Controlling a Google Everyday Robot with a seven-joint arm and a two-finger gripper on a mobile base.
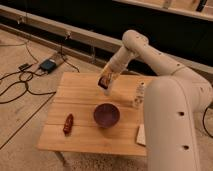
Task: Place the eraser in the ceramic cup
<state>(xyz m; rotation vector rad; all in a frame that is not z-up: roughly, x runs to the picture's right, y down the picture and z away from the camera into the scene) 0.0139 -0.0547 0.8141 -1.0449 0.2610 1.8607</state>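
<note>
My gripper hangs over the back middle of the wooden table, pointing down. It is shut on the eraser, a small block showing orange and black between the fingers. The pale shape at the gripper's lower end is its closed fingertips. The eraser is well above the table top.
A wide purple bowl sits just in front of the gripper. A small dark-red item lies at the front left. A clear bottle stands to the right. A tan pad lies at the front right, beside my white arm. Cables lie on the floor at left.
</note>
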